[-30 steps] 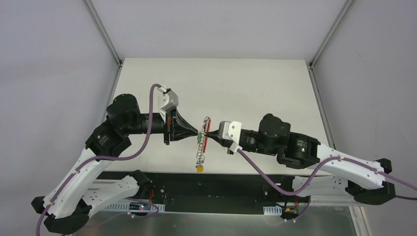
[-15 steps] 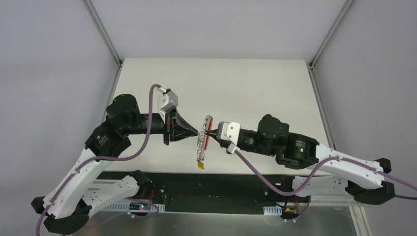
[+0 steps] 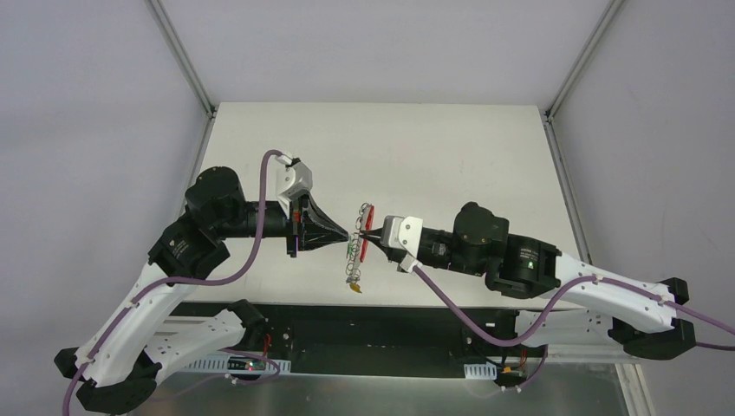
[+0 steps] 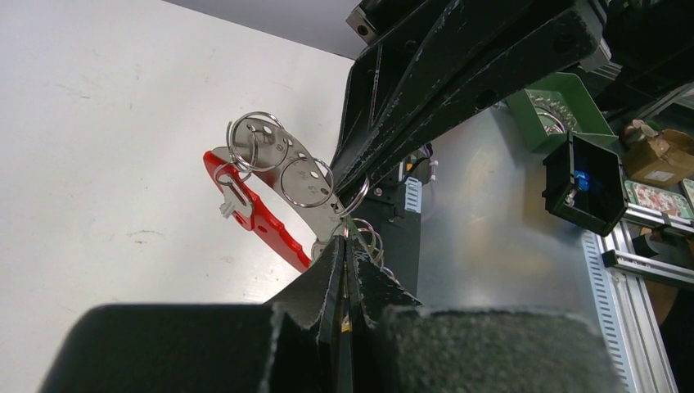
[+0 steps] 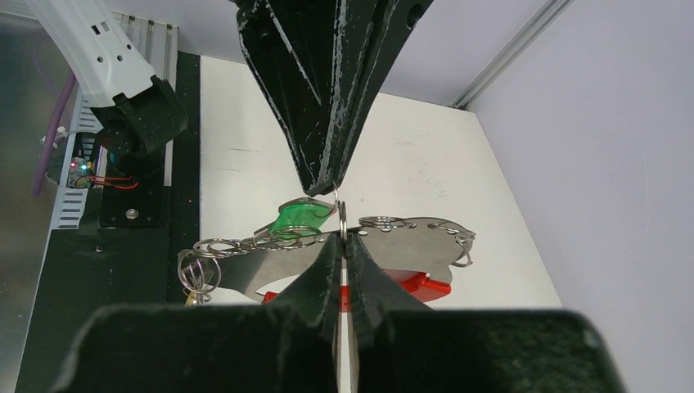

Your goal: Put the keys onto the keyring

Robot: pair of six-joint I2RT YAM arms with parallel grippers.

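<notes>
Left claw (image 3: 345,235): 2 black fingers pressed fully together into 1 narrow wedge, with rough, scuffed pads. Its tip meets the left side of the keyring at a thin wire loop; whether it actually pinches that loop cannot be told.

Green key (image 5: 299,219): flat, rounded tag of translucent green plastic, just beside and below the left claw's tip, lying against the grey plate. Its metal blade cannot be made out.

Keyring (image 4: 278,155): held in the air between the 2 claw tips. It is a flat, long piece. One part is dull grey metal plate with small punched holes; the other is glossy bright red plastic with a notched edge.

Wire rings (image 4: 306,182): thin, shiny silver round loops strung in a row along the grey plate's rim, some overlapping. They run from the claw tips both toward the arm bases and away from them.

Yellow key (image 3: 354,289): small yellow tag at the near end of that row, apart from both claw tips.

Right claw (image 3: 367,232): 2 black fingers with coarse, grainy pads, clamped tight on the keyring's edge. It points straight at the left claw's tip, very close to it.

Table (image 3: 451,156): matte white, smooth, with faint scuffs, beneath both claws.
</notes>
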